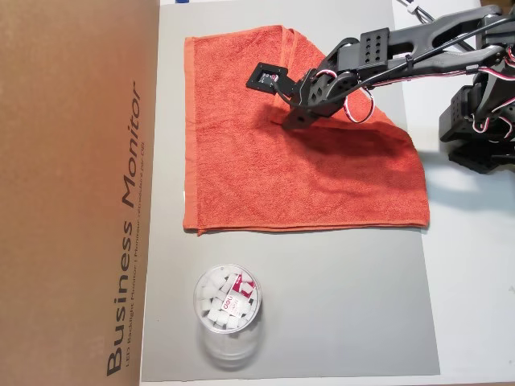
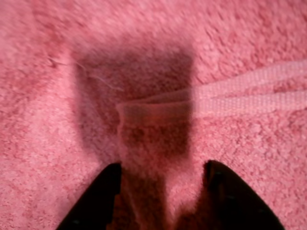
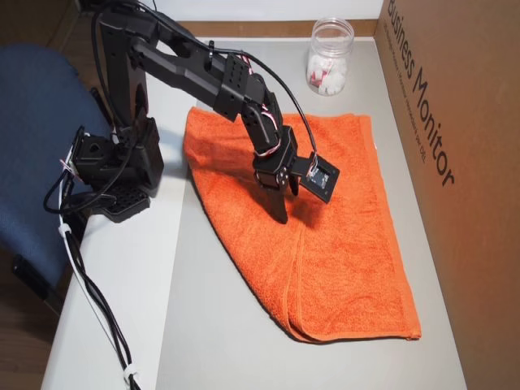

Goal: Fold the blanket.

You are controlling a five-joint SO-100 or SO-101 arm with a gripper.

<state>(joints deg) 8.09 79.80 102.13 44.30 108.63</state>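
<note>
**Operator:** Report item count.

**Inspector:** One blanket [image 1: 322, 177], orange-red terry, partly folded over itself on one grey mat [image 1: 322, 305]. One clear tub [image 1: 228, 310] holding small white pieces stands on the mat, well apart from the fingers. One brown cardboard box [image 1: 72, 193] printed "Business Monitor" lies along the mat's edge. One arm, one gripper [image 1: 291, 122]. In an overhead view, one blue chair [image 3: 36, 154] sits beside the arm's base.

**Operator:** Arm pose?

**Inspector:** The base [image 3: 122, 171] stands off the mat, beyond the blanket's edge. The arm reaches out over the blanket and the wrist turns downward, so the gripper [image 3: 280, 213] points down into the cloth near the blanket's middle. A small camera module [image 3: 321, 177] sits just beside the fingers.

**Operator:** Finger state?

**Inspector:** In the wrist view two black fingers [image 2: 91, 201] stand a moderate distance apart at the lower edge, with a raised ridge of blanket [image 2: 153, 143] between them. A woven hem band [image 2: 240, 96] runs away from the top of that ridge toward the view's right. The picture is blurred, so it cannot be confirmed whether the fingers press the ridge or only straddle it.

**Operator:** Blanket location relative to the fingers?

**Inspector:** Directly beneath and around them; doubled edges lie at the end farthest from the tub.
</note>
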